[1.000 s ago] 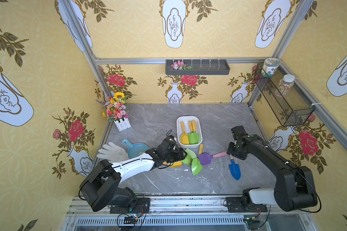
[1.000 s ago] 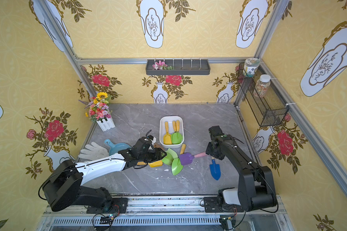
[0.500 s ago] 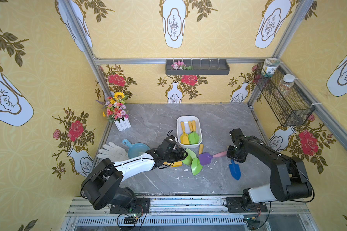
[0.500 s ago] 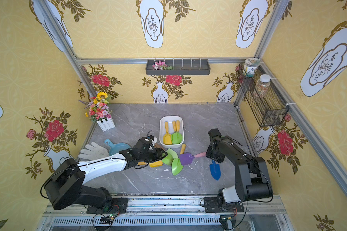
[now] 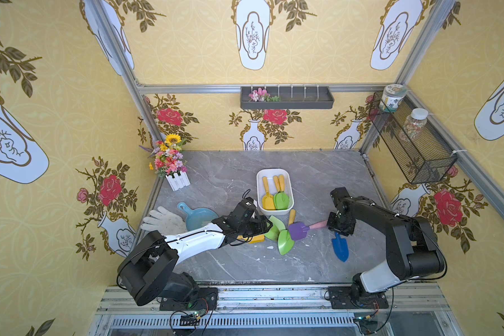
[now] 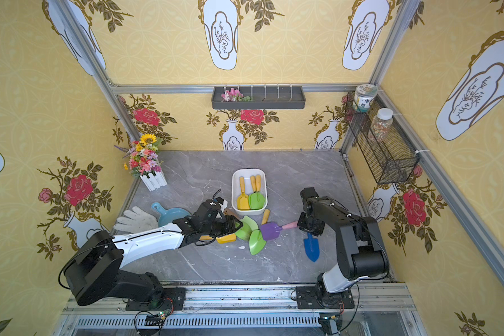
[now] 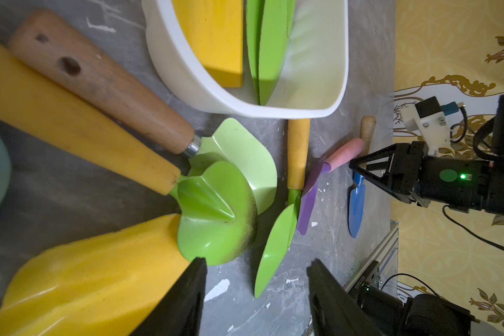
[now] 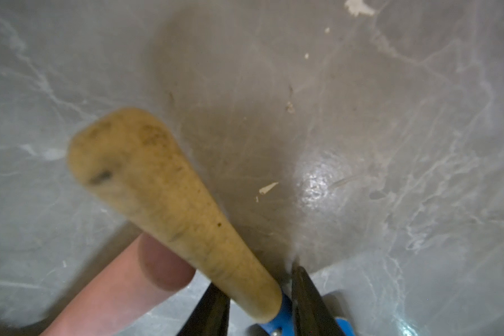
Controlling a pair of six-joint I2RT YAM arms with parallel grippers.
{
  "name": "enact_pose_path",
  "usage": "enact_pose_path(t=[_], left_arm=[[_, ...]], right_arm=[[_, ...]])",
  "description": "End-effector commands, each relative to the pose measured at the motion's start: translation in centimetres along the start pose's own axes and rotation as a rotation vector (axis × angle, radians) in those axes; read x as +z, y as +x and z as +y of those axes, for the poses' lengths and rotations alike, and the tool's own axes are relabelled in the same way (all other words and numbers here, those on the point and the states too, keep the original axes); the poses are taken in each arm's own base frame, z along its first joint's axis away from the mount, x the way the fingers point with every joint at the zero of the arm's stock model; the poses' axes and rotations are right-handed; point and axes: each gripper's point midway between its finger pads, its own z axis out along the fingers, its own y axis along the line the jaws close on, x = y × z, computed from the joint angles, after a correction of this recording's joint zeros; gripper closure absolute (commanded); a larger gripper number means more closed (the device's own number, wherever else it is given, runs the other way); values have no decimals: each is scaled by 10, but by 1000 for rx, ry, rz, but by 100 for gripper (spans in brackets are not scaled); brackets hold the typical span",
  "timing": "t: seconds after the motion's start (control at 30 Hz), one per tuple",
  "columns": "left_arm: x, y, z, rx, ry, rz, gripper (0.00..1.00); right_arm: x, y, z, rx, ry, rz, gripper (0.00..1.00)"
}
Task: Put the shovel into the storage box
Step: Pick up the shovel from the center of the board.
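Blue shovel lies flat on the grey marble tabletop, blade toward my side, wooden handle pointing away, well apart from the storage box. Not in the box yet. My right gripper is down over the handle. In the right wrist view its fingers straddle the handle by the blue neck, one finger touching it and the other a sliver off. I cannot tell if it's truly clamped.

The pink handle of a purple shovel ends just beside that gripper. The box already holds a yellow shovel and two green shovels, blades toward me.

My left gripper has its fingers apart with nothing between them, hovering low at the loose pile of green shovels. A yellow scoop sits under its wrist. A blue dustpan and a white glove lie further left.
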Motion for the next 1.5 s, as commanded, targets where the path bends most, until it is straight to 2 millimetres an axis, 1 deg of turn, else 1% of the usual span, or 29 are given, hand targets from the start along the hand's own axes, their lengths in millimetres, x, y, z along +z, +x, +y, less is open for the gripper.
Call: enact_pose_path(t=[0.0,0.2,0.37,0.43,0.53,0.6,0.63,0.7,0.8,0.83,0.93,0.97,1.03,1.13,1.2,1.27,1.37,1.47], left_arm=[[0,-3,-2,5,8,-13,40],[0,-5,-4,6,10,-14,40],[-2,-9,-5,6,14,-24,40],[-3,-12,-5,3,17,-28,40],[-7,-18,-8,-2,34,-40,40],[-12,-24,-9,-13,55,-51,40],[-14,-28,-10,-19,68,-58,40],[-22,-36,-14,-30,101,-76,40],[-35,-51,-20,-38,147,-107,40],[-40,-56,-22,-41,161,-117,40],[-55,-69,-30,-40,204,-148,40],[-60,-73,-32,-40,217,-159,40],[-71,-80,-37,-37,245,-181,40],[-86,-88,-42,-30,287,-207,42],[-94,-91,-49,-27,338,-212,43],[-103,-92,-61,-17,420,-209,45],[-111,-90,-78,19,512,-196,45],[-117,-87,-94,46,602,-172,45]], right_arm=[[2,-1,0,-6,2,-3,65],[-1,-1,0,-6,-1,-8,75],[-10,-5,0,-6,-7,-29,82],[-17,-6,1,-7,-12,-40,83],[-33,-11,3,-7,-37,-73,82],[-46,-15,13,-18,-98,-104,83],[-52,-16,19,-27,-134,-115,83],[-68,-19,39,-73,-223,-143,82],[-92,-19,78,-178,-339,-188,83],[-101,-18,94,-216,-388,-201,83],[-125,-12,142,-303,-577,-218,83],[-136,-9,159,-329,-657,-224,83],[-155,-4,182,-373,-785,-229,83],[-181,6,210,-429,-969,-220,83],[-197,17,227,-469,-1093,-196,83],[-211,31,243,-531,-1195,-173,83],[-226,55,261,-626,-1274,-152,83],[-238,74,273,-690,-1352,-121,83]])
